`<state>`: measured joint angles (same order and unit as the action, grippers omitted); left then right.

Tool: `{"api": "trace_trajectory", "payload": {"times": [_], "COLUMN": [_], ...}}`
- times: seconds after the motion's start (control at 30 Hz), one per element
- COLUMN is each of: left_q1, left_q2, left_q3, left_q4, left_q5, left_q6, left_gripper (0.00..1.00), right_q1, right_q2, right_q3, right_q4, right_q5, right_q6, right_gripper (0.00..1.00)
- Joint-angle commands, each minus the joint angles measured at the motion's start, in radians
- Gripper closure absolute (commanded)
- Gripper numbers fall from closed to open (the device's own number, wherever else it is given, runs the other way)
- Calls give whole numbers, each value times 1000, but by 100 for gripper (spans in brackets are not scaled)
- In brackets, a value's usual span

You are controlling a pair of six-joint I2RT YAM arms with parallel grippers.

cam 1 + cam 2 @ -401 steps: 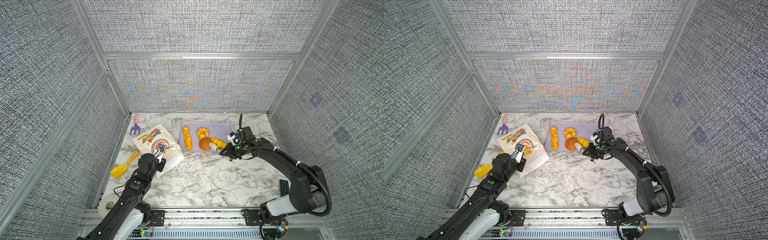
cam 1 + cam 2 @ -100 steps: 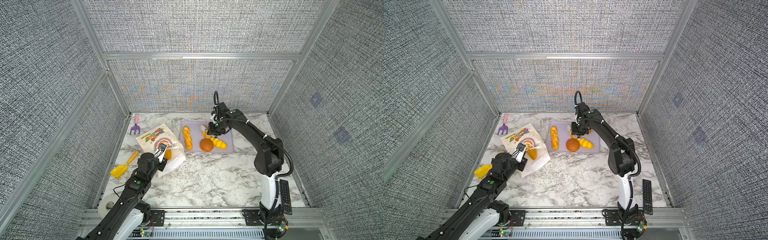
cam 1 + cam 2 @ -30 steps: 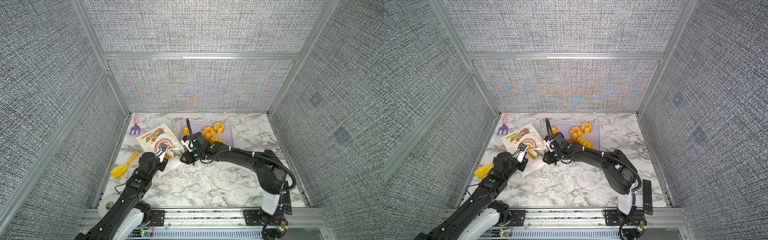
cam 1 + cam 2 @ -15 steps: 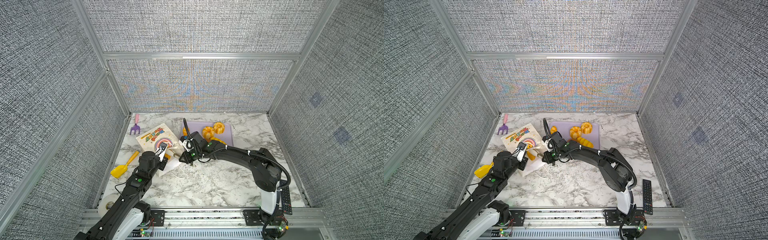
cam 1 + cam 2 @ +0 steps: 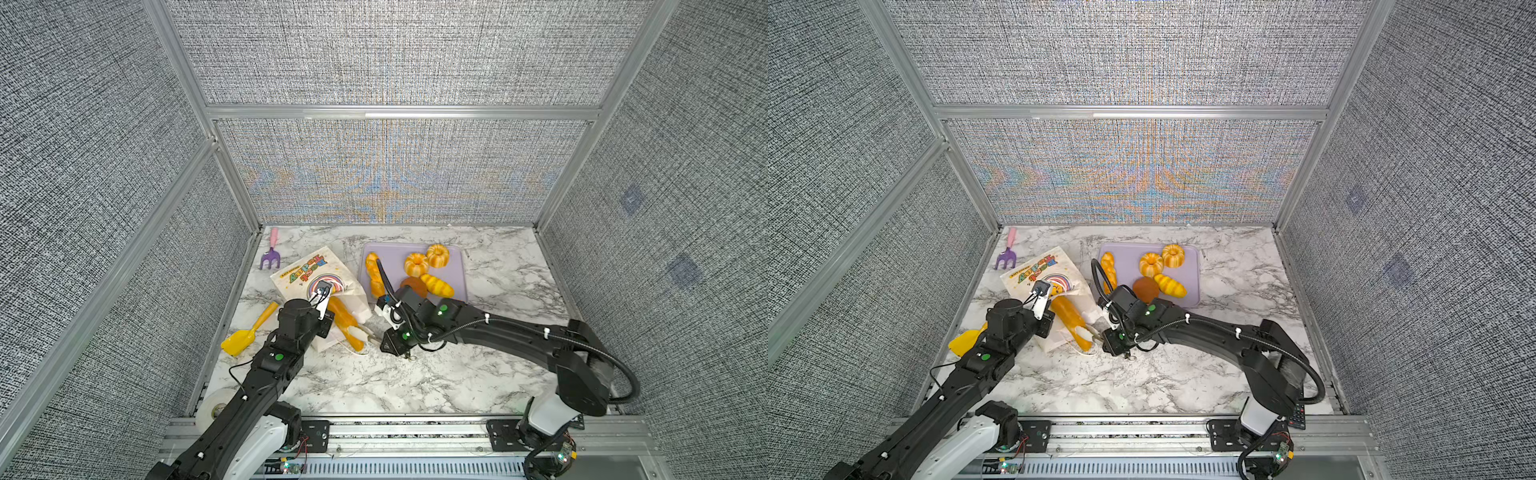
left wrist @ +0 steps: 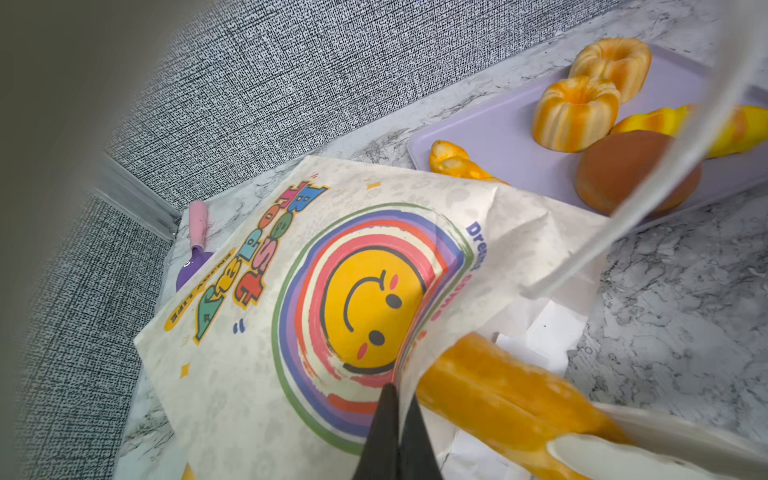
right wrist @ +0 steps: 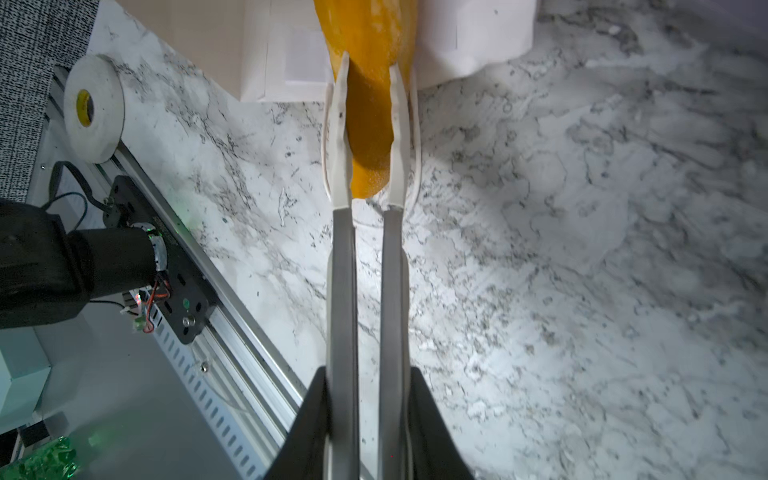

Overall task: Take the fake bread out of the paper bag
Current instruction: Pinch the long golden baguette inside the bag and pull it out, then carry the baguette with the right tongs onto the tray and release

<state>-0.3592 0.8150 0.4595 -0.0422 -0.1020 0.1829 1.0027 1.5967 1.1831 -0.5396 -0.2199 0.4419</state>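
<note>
The cream paper bag (image 5: 305, 272) (image 5: 1034, 270) (image 6: 249, 374) lies flat on the marble, its mouth facing the front. My left gripper (image 5: 328, 318) (image 6: 395, 392) is shut on the upper edge of that mouth. A long orange loaf (image 5: 343, 320) (image 5: 1069, 316) (image 6: 498, 386) (image 7: 370, 25) sticks out of the mouth. My right gripper (image 5: 362, 332) (image 5: 1091, 332) (image 7: 369, 62), with long white-tipped tong fingers, is shut on the loaf's near end. On the lilac tray (image 5: 455, 266) (image 5: 1190, 270) lie a braided stick (image 5: 372, 272), two fluted ring buns (image 5: 415, 264), a striped roll (image 5: 436, 285) and a brown bun (image 5: 410, 284).
A yellow toy shovel (image 5: 249, 332) lies left of the bag and a purple toy rake (image 5: 270, 257) behind it. A roll of tape (image 5: 214, 409) (image 7: 93, 108) sits at the front left rail. A black remote (image 5: 1296, 411) lies at the front right edge.
My right gripper has shut on the loaf's end at the bag's mouth and drawn back a little toward the front. More of the loaf shows outside the bag. The left gripper holds still.
</note>
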Motion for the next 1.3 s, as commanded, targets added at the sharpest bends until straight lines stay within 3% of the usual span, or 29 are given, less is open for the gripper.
{"api": "trace_trajectory", "payload": {"times": [0.0,0.33,0.6,0.8,0.93,1.27], "left_q1": [1,0,0,0,1,1], "left_q2": [0,2,-5,-3,-11,-37], "left_q3": [-5,-13,-18,-18,-19,-27], "left_q4": [11,32,41,44,33,31], "left_q5": [-24,-57,-73,-60,-50,-37], "left_q6": [-27,-70,-81,-83,-88,-80], "left_gripper": [100,100,100,100,100,100], "right_q1": [20,63,69,49,-40,-264], "right_q2": [-81,-358,-683,-862,-790,-447], "right_q3": [-52,-182,-250,-229,-149,-30], "right_q4": [-29,-120,-248,-254,-288,-148], "right_q5": [17,25,47,258,319,153], "right_q6": [62,187,336,464,471,389], "right_gripper": [100,100,100,100,100,100]}}
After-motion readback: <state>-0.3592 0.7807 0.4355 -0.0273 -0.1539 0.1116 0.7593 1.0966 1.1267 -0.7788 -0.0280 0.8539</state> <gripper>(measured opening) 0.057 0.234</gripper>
